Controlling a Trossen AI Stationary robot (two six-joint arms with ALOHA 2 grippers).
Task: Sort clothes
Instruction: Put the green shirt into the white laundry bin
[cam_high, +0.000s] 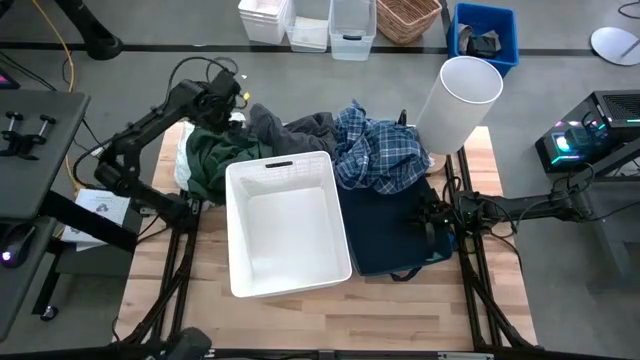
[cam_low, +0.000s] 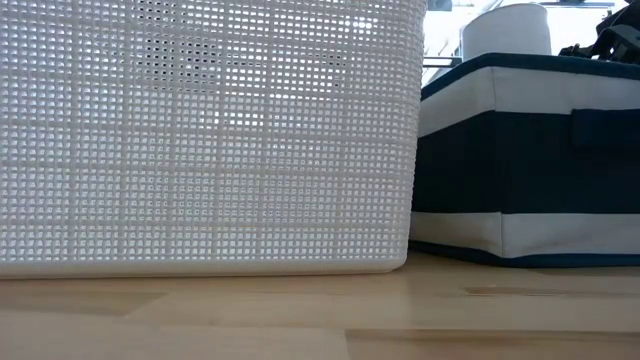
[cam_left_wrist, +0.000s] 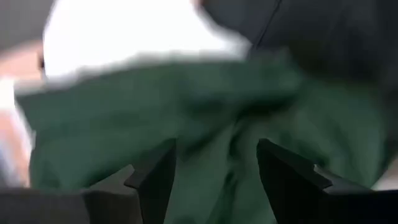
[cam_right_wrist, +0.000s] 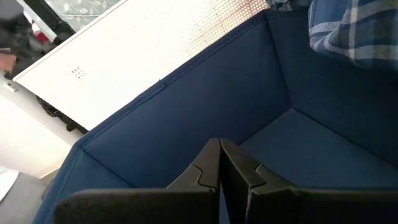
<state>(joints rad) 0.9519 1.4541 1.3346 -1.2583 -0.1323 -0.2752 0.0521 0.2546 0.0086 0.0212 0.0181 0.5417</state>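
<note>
Now, left gripper (cam_high: 222, 112): upper left of the high view, above the dark green garment (cam_high: 215, 155), fingers (cam_left_wrist: 155, 180) spread apart with green cloth between them, not pinched.
Right gripper (cam_high: 432, 218): over the navy bin (cam_high: 395, 250), right of centre, fingers (cam_right_wrist: 249, 180) pressed together, holding nothing.
Plaid shirt (cam_high: 380, 150): draped over the navy bin's upper edge.
Dark grey garment (cam_high: 275, 125): above the white bin (cam_high: 285, 225).

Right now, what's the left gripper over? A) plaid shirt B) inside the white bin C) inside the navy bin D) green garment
D: the left wrist view shows the left gripper open right above the green garment, and the high view puts that arm at the pile's left end, with the plaid shirt further right.
</note>
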